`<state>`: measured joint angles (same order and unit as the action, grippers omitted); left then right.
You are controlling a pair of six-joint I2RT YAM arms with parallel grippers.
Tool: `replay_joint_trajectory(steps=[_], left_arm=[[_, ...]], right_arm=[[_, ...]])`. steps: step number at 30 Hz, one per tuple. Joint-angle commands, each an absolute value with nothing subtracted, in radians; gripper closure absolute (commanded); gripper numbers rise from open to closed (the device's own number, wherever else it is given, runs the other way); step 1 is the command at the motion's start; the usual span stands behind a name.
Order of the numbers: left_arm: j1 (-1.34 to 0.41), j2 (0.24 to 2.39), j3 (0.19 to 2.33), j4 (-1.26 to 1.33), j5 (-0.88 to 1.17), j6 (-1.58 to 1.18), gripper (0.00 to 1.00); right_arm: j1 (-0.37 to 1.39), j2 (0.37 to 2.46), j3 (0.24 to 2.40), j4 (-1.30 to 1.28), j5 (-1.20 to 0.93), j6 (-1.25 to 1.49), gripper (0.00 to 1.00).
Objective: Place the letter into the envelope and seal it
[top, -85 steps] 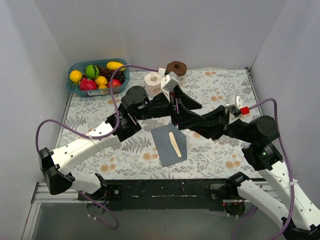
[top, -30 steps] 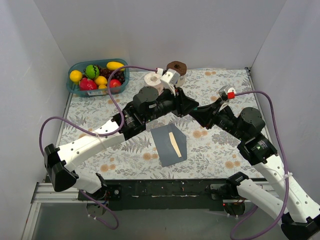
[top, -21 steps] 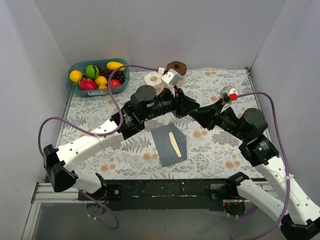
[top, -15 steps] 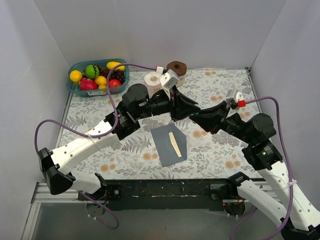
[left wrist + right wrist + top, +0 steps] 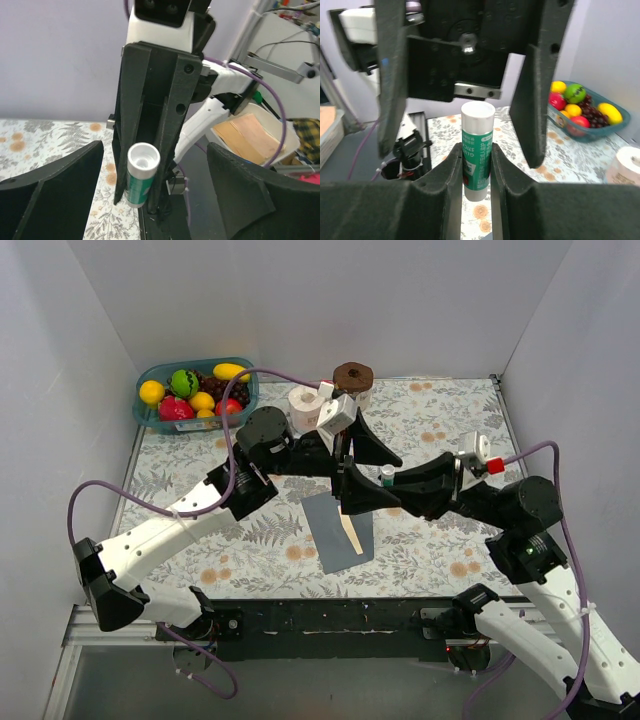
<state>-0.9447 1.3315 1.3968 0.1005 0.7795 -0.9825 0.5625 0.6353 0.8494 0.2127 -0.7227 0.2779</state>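
Glue stick [image 5: 477,150] is clamped in your right gripper [image 5: 476,156], in the air beside the envelope [image 5: 335,532] far edge; your left gripper [image 5: 152,155] stands wide around it. On the envelope the letter [image 5: 348,525] shows as narrow strip.

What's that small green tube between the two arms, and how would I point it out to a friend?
On the flowered table, look near the dark grey envelope, where the left arm meets the right arm. Pinched in the right arm's jaws is a small green tube with a white cap, the only green-and-white thing there.
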Motion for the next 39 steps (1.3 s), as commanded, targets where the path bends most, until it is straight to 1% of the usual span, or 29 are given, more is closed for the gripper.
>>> replay_joint_trajectory(steps=[1, 2, 3, 8, 11, 18, 27, 30, 34, 39], left_arm=[[-0.931, 1.286, 1.345, 0.132, 0.581, -1.023, 0.15], [-0.917, 1.269, 1.335, 0.141, 0.548, -1.049, 0.15], [-0.910, 1.263, 1.310, 0.156, 0.513, -1.064, 0.15], [-0.850, 1.240, 1.256, 0.205, 0.402, -1.183, 0.18], [-0.841, 1.233, 1.224, 0.236, 0.382, -1.236, 0.21], [-0.839, 1.282, 1.210, 0.282, 0.426, -1.318, 0.25], [-0.842, 1.328, 1.278, 0.215, 0.410, -1.293, 0.35], [-0.856, 1.331, 1.295, 0.163, 0.359, -1.256, 0.37], [-0.882, 1.333, 1.319, 0.117, 0.278, -1.206, 0.38], [-0.903, 1.345, 1.350, 0.060, 0.226, -1.151, 0.41]], right_arm=[[0.566, 0.673, 0.913, 0.116, -0.497, 0.248, 0.99], [0.565, 0.683, 0.934, 0.095, -0.436, 0.250, 0.99], [0.566, 0.692, 0.943, 0.078, -0.419, 0.252, 0.99], [0.565, 0.718, 0.950, 0.058, -0.380, 0.265, 0.99], [0.565, 0.718, 0.943, 0.057, -0.370, 0.262, 0.99], [0.565, 0.727, 0.936, 0.052, -0.371, 0.265, 0.99], [0.566, 0.744, 0.931, 0.046, -0.379, 0.275, 0.99], [0.565, 0.745, 0.928, 0.048, -0.376, 0.272, 0.99], [0.565, 0.747, 0.925, 0.048, -0.373, 0.272, 0.99], [0.565, 0.753, 0.922, 0.046, -0.373, 0.270, 0.99]])
